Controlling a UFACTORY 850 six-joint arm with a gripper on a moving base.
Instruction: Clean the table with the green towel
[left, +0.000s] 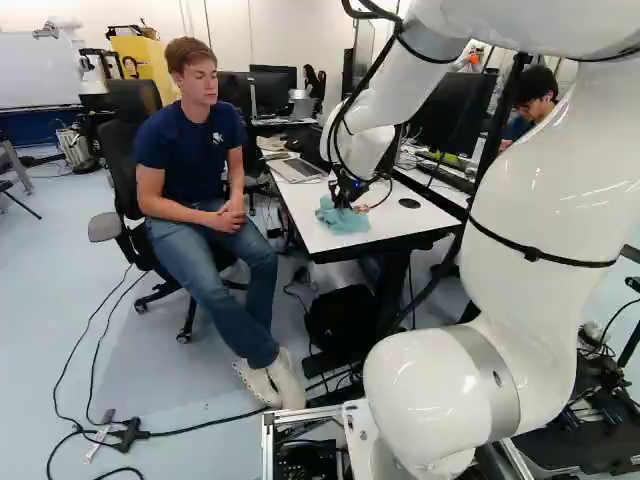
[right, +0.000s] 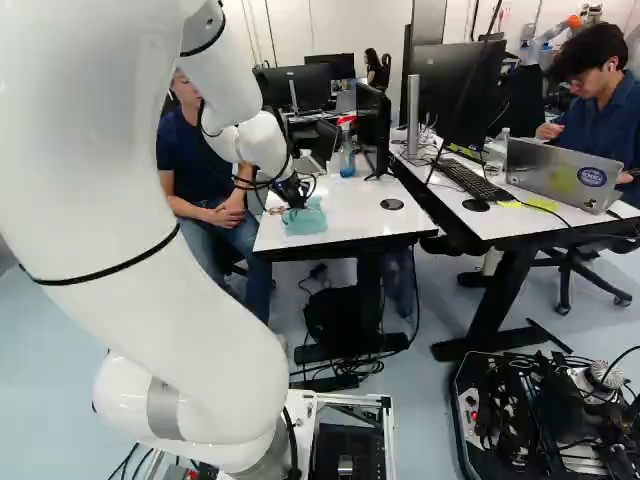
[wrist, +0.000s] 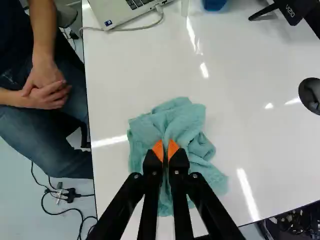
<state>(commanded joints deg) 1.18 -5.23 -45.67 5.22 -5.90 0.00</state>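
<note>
In the left base view my gripper (left: 345, 192) is low over the near part of the white table (left: 404, 222), at the bunched green towel (left: 346, 220). The wrist view has the gripper (wrist: 165, 151) with its orange pads almost together, pinching a fold of the towel (wrist: 175, 117) between them. Crumpled cloth spreads ahead of the fingers and to both sides, lying on the tabletop (wrist: 250, 130). Part of the towel beneath the fingers is hidden by them.
A laptop (wrist: 122, 11) with its cable, a blue spray bottle (right: 347, 158) and a monitor (right: 371, 125) stand farther along the table. A round black disc (wrist: 311, 95) lies on its top. A person (left: 205, 160) sits close beside the table's edge.
</note>
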